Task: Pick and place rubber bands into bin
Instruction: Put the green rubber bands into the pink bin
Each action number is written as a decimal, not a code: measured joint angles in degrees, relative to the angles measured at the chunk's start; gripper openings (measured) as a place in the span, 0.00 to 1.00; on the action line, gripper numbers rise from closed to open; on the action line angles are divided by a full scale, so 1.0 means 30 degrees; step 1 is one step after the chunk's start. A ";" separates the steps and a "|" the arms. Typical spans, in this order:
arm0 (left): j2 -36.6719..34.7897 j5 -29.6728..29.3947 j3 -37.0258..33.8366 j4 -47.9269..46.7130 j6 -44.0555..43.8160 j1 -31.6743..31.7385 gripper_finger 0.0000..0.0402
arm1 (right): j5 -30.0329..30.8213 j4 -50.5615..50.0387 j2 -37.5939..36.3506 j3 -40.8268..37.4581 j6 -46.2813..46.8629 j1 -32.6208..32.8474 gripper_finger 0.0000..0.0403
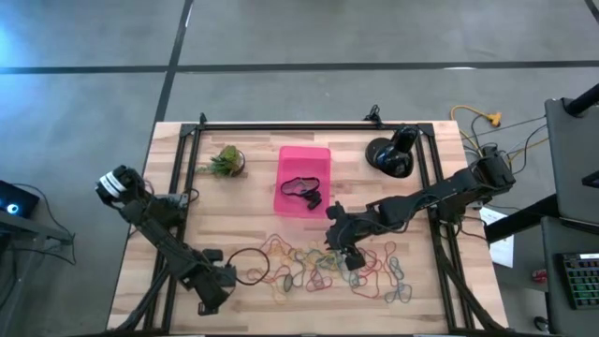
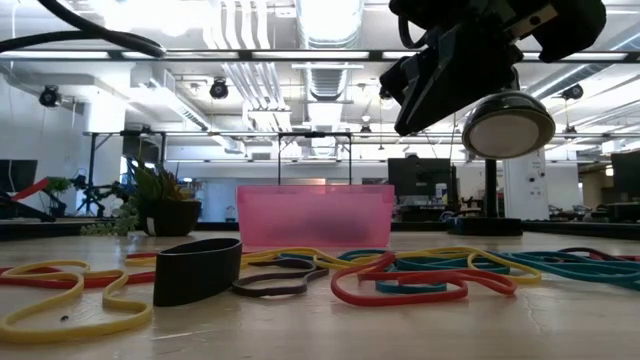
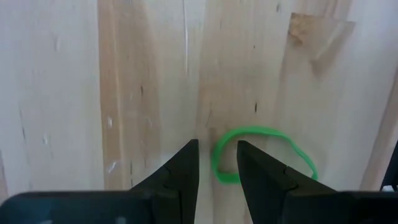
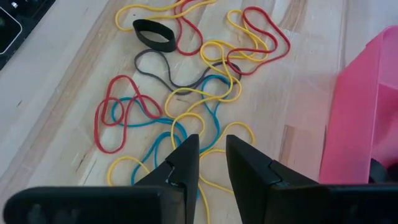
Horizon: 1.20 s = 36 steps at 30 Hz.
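Several rubber bands [image 1: 323, 267] in red, yellow, teal, grey and black lie tangled on the wooden table, near of the pink bin [image 1: 302, 180]. The bin has dark bands inside. My right gripper [image 4: 212, 138] hangs over the pile [image 4: 186, 93], raised well clear, its fingers a narrow gap apart with nothing between them. My left gripper [image 3: 217, 144] points down near the table's near left part [image 1: 223, 281]. It is open by a narrow gap over one end of a lone green rubber band [image 3: 264, 152], which lies flat on the wood. My left gripper comes from above, pointing steeply down. The green band's end [image 3: 216, 167] shows in the gap between its fingertips, one finger over the loop's inside and one outside. Whether the fingers touch the band I cannot tell.
A small potted plant [image 1: 225, 161] stands left of the bin and a round black object [image 1: 391, 154] right of it. A large thin black loop [image 1: 248, 267] of cable hangs from my left gripper. A black frame rail [image 1: 309, 124] runs along the far edge. Bare wood lies at the near left.
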 joint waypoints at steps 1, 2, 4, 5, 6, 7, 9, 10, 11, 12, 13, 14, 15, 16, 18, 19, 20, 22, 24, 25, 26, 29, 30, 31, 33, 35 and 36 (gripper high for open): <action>0.0000 -0.0036 -0.0002 0.0004 0.0009 -0.0068 0.23 | 0.0000 0.0003 0.0000 0.0003 0.0000 0.0000 0.18; 0.0009 -0.0101 -0.0007 0.0004 0.0015 -0.0148 0.23 | 0.0000 0.0003 0.0000 0.0000 0.0000 0.0000 0.18; 0.0105 -0.0225 -0.0007 0.0004 0.0105 -0.0314 0.23 | 0.0000 0.0003 0.0000 0.0000 0.0000 0.0000 0.17; 0.0167 -0.0309 0.0000 0.0004 0.0169 -0.0402 0.23 | -0.0004 0.0003 0.0003 0.0004 0.0000 0.0000 0.17; 0.0253 -0.0378 0.0011 0.0000 0.0179 -0.0474 0.23 | -0.0007 0.0003 0.0006 0.0006 0.0000 0.0000 0.16; 0.0346 -0.0406 0.0026 -0.0003 0.0186 -0.0518 0.23 | -0.0007 0.0003 0.0000 0.0001 0.0000 0.0000 0.16; 0.0472 -0.0395 0.0036 -0.0074 0.0189 -0.0544 0.23 | -0.0007 0.0003 0.0006 0.0000 0.0000 0.0000 0.16; 0.0526 -0.0396 0.0036 -0.0267 0.0189 -0.0544 0.23 | -0.0013 0.0003 0.0000 0.0002 0.0000 0.0000 0.16; 0.0554 -0.0410 0.0036 -0.0392 0.0182 -0.0544 0.23 | -0.0011 0.0003 0.0000 0.0000 0.0000 0.0000 0.16; 0.0575 -0.0424 0.0044 -0.0548 0.0179 -0.0544 0.22 | -0.0015 0.0003 0.0000 0.0007 0.0003 0.0000 0.16; 0.0576 -0.0422 0.0051 -0.0650 0.0182 -0.0544 0.20 | -0.0015 0.0003 0.0000 0.0002 0.0034 0.0000 0.16; 0.0573 -0.0441 0.0044 -0.0690 0.0175 -0.0544 0.18 | -0.0016 -0.0002 0.0000 0.0004 0.0081 0.0000 0.16; 0.0561 -0.0461 0.0036 -0.0728 0.0175 -0.0544 0.16 | -0.0022 0.0005 0.0000 0.0007 0.0087 0.0000 0.16; 0.0559 -0.0472 0.0038 -0.0788 0.0173 -0.0544 0.13 | -0.0022 0.0003 0.0000 0.0007 0.0087 0.0000 0.16; 0.0539 -0.0501 0.0073 -0.0885 0.0175 -0.0544 0.07 | -0.0022 0.0004 0.0000 0.0007 0.0067 0.0000 0.16; 0.0532 -0.0525 0.0080 -0.0911 0.0175 -0.0536 0.04 | -0.0022 0.0003 0.0005 0.0007 0.0046 0.0000 0.16; 0.0526 -0.0526 0.0080 -0.0946 0.0175 -0.0536 0.02 | -0.0022 0.0003 0.0005 0.0007 0.0029 0.0000 0.16; 0.0532 -0.0626 0.0066 -0.0986 0.0186 -0.0536 0.01 | -0.0020 0.0003 0.0000 0.0007 0.0022 0.0000 0.16; 0.0529 -0.0936 0.0082 -0.1003 0.0635 -0.0544 0.01 | -0.0022 0.0003 0.0000 0.0007 0.0022 0.0000 0.16; 0.0497 -0.1165 0.0114 -0.1015 0.1047 -0.0542 0.01 | -0.0021 0.0003 0.0000 0.0007 0.0021 0.0000 0.16; 0.0440 -0.1459 0.0140 -0.1025 0.1546 -0.0521 0.01 | -0.0018 0.0003 0.0000 0.0007 0.0015 0.0000 0.16; 0.0285 -0.2532 0.0217 -0.1184 0.2826 -0.0406 0.00 | -0.0015 0.0003 0.0000 0.0007 0.0015 0.0000 0.15; 0.0241 -0.3221 0.0221 -0.1288 0.3184 -0.0339 0.00 | -0.0020 0.0003 0.0000 0.0007 0.0015 0.0000 0.15; 0.0204 -0.3990 0.0226 -0.1422 0.3528 -0.0264 0.00 | -0.0015 0.0003 0.0000 0.0007 0.0015 0.0000 0.15; 0.0143 -0.5176 0.0264 -0.1458 0.3990 -0.0165 0.00 | -0.0015 0.0003 0.0002 0.0007 0.0015 0.0000 0.15; 0.0081 -0.5749 0.0406 -0.1688 0.4202 -0.0150 0.00 | -0.0015 0.0003 0.0001 0.0007 0.0015 -0.0007 0.15; 0.0066 -0.6084 0.0463 -0.1907 0.4237 -0.0130 0.00 | -0.0015 0.0003 0.0000 0.0007 0.0015 -0.0007 0.16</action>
